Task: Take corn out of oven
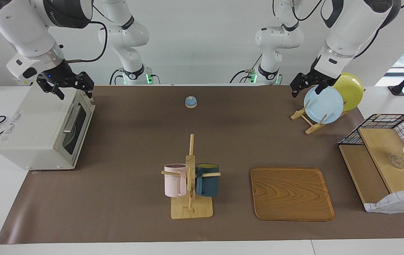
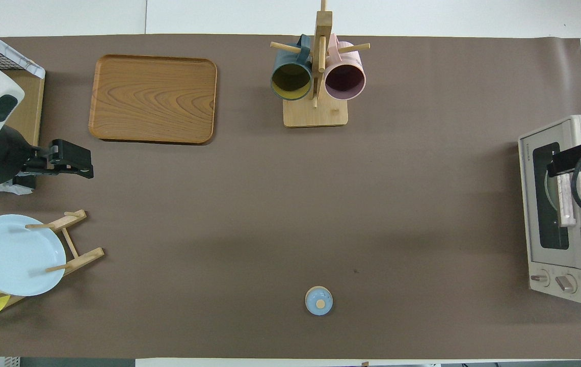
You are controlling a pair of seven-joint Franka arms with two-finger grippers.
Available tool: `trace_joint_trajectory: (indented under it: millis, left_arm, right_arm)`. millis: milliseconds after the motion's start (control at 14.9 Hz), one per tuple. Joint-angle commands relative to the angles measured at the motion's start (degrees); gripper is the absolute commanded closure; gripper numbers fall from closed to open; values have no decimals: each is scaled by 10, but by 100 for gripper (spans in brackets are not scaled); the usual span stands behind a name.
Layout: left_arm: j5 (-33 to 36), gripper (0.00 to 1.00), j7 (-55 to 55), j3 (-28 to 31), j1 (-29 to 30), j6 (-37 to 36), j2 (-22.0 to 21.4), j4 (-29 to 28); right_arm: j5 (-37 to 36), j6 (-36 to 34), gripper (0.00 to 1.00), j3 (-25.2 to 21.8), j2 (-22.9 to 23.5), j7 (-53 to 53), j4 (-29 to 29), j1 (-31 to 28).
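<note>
Nearest the camera a mug rack (image 1: 190,177) and tray (image 1: 291,193) sit idle, while the right gripper (image 1: 68,85), fingers apart, hangs above the shut oven (image 1: 44,129), the left gripper (image 1: 306,85) waits open, and the corn, unseen and presumably inside, risks rolling off the rack if the door is yanked.

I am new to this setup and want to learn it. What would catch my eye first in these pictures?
Probably the oven, the largest thing here, at the right arm's end of the table with its door shut; the right gripper hangs over its top edge. Next, the mug rack with a pink and a dark blue mug, beside the wooden tray. The left gripper waits over bare table. No corn shows.
</note>
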Motion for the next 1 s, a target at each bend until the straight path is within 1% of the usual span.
trace_joint_trajectory:
  millis: [0, 201, 402, 469, 536, 603, 669, 803, 870, 937]
  left_arm:
    - [3, 0, 2, -4, 7, -6, 0, 8]
    - [3, 0, 2, -4, 7, -6, 0, 8]
    - [3, 0, 2, -4, 7, -6, 0, 8]
    - [3, 0, 2, -4, 7, -6, 0, 8]
    - [3, 0, 2, -4, 7, -6, 0, 8]
    - [3, 0, 2, -4, 7, -6, 0, 8]
    - [3, 0, 2, -4, 7, -6, 0, 8]
    - [3, 0, 2, -4, 7, -6, 0, 8]
    - [3, 0, 2, -4, 7, -6, 0, 8]
    - [3, 0, 2, -4, 7, -6, 0, 8]
  right_arm:
    - [1, 4, 0, 4, -1, 5, 0, -6]
    - [1, 3, 0, 3, -2, 6, -2, -10]
    - [2, 13, 0, -2, -22, -8, -41, -12]
    - [2, 24, 4, -2, -25, -15, -49, -12]
    - [2, 35, 45, -2, -26, -17, -55, -12]
    - [-3, 40, 91, -2, -27, -13, -58, -6]
    - [-15, 51, 100, -1, -29, -13, -68, -5]
    - [-22, 124, 100, 0, -58, -26, -139, -6]
    - [-23, 152, 100, 0, -72, -24, -169, -6]
    - [-27, 167, 100, -1, -79, -18, -191, -7]
